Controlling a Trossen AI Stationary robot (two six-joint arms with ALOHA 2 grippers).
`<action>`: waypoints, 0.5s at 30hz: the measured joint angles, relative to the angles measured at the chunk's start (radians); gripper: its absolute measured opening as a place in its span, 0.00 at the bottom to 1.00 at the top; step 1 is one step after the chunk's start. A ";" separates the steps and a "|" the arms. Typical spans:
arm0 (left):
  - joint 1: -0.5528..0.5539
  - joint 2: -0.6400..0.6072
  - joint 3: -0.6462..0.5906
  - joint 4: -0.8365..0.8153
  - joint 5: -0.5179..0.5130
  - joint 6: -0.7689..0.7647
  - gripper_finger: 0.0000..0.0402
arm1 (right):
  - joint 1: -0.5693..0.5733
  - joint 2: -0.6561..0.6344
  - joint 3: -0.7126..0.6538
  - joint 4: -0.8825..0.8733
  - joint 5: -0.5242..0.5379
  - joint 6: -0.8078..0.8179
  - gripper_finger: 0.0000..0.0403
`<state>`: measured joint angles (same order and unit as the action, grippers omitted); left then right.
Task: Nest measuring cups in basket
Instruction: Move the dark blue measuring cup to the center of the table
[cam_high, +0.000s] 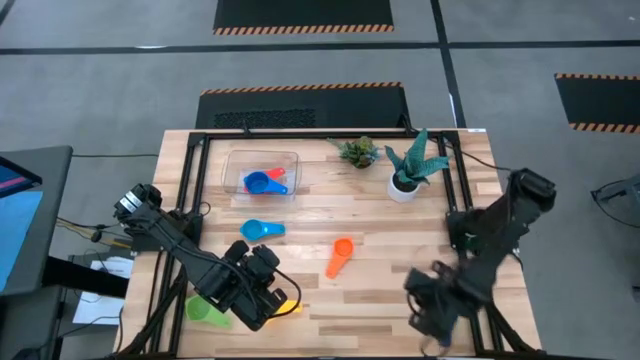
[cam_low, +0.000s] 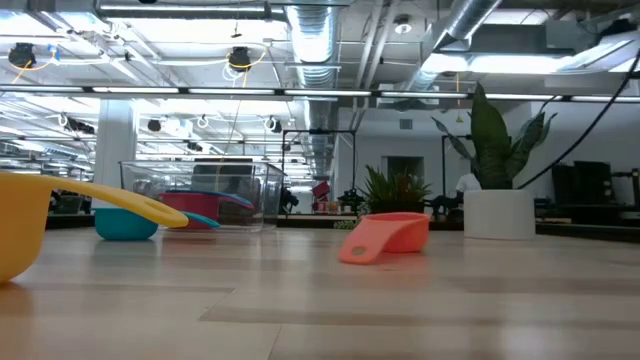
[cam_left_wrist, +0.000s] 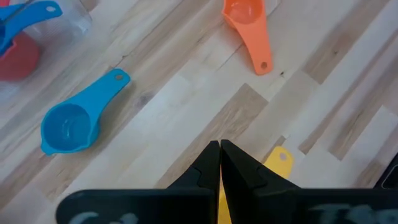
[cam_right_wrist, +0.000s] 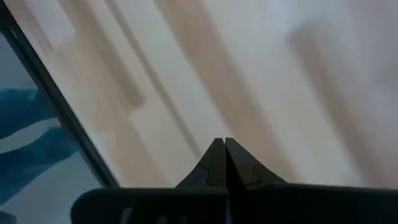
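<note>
The clear basket (cam_high: 262, 172) stands at the far left of the table and holds a blue cup (cam_high: 262, 182) and a red cup (cam_left_wrist: 17, 55). A light blue cup (cam_high: 262, 229) and an orange cup (cam_high: 340, 256) lie on the wood nearer to me. A green cup (cam_high: 207, 310) lies at the near left. My left gripper (cam_left_wrist: 220, 149) hovers shut above a yellow cup (cam_high: 292, 306), whose handle (cam_left_wrist: 278, 160) shows past the fingers. My right gripper (cam_right_wrist: 224, 144) is shut over bare wood at the near right (cam_high: 425, 305).
A white pot with a green plant (cam_high: 405, 178) and a smaller plant (cam_high: 358, 151) stand at the far right. A black frame rail (cam_right_wrist: 62, 112) runs along the table's edge close to my right gripper. Bare wood lies between the orange cup and the right arm.
</note>
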<state>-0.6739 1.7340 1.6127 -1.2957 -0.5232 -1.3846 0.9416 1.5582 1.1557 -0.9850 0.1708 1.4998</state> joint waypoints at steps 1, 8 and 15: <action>0.000 0.000 0.000 0.001 -0.006 0.000 0.00 | 0.030 0.017 0.000 -0.008 -0.009 0.057 0.01; 0.000 0.000 0.000 0.003 -0.016 0.030 0.00 | 0.157 0.119 -0.015 -0.021 -0.099 0.338 0.01; 0.000 0.000 0.000 0.003 -0.016 0.031 0.00 | 0.179 0.173 -0.044 -0.024 -0.127 0.414 0.01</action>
<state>-0.6735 1.7340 1.6127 -1.2928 -0.5392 -1.3540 1.1202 1.7310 1.1114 -1.0089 0.0437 1.9134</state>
